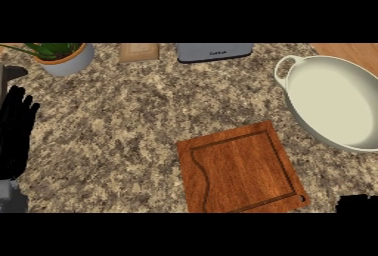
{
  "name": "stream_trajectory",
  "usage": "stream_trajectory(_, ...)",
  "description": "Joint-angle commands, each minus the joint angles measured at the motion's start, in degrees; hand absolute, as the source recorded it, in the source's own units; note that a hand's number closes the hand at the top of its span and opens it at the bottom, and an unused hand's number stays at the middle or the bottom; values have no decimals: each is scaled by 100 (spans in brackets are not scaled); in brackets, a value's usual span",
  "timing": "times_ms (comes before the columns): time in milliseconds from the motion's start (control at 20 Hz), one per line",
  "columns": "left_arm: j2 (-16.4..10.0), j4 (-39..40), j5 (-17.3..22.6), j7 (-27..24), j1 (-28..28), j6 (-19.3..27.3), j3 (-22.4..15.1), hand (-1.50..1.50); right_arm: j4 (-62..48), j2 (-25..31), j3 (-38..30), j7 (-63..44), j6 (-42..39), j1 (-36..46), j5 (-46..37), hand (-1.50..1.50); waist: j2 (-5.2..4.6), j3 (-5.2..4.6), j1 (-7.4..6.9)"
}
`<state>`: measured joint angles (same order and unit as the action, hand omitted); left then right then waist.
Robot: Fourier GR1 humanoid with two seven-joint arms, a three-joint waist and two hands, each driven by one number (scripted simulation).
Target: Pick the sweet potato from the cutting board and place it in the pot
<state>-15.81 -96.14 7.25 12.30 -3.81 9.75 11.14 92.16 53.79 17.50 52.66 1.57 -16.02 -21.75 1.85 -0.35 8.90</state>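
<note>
Wood board (240, 170), oval cream pot (332, 100).

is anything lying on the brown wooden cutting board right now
No, the brown wooden cutting board shows only its own wood grain and carved groove, with nothing resting on it.

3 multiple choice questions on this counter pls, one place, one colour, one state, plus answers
1. Where is the cream oval pot from the brown wooden cutting board? A left B up and right C on it
2. What colour is the round planter with the green plant? A black B red C pale, orange rim
3. How is the black left hand? A open, fingers straight B curled round a vegetable C pressing the board
1 B, the pot lies toward the upper right; 2 C, its rim shows orange; 3 A, fingers point up at the left edge.
</note>
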Motion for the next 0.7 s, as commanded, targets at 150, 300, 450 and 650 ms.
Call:
stream_trajectory(150, 70, -71, -3, -135, 127, -44, -42, 0, 983, 299, -1920, 100, -62, -1001, 2304, 150, -30, -3, -53)
stream_trajectory(300, 121, -76, -21, 57, -73, -46, -207, 0, 1047, 513, -2748, -6, -544, -1422, 3285, 150, -73, 6, -159)
stream_trajectory(450, 79, -115, -80, 144, -327, -58, -288, 0, 1241, 420, -3537, -423, -487, -1881, 3620, 150, -124, 19, -472)
stream_trajectory(650, 39, 277, -12, -59, -598, -266, -261, 0, 649, 834, -4491, -753, -1469, -1755, 4385, 150, -172, 24, -694)
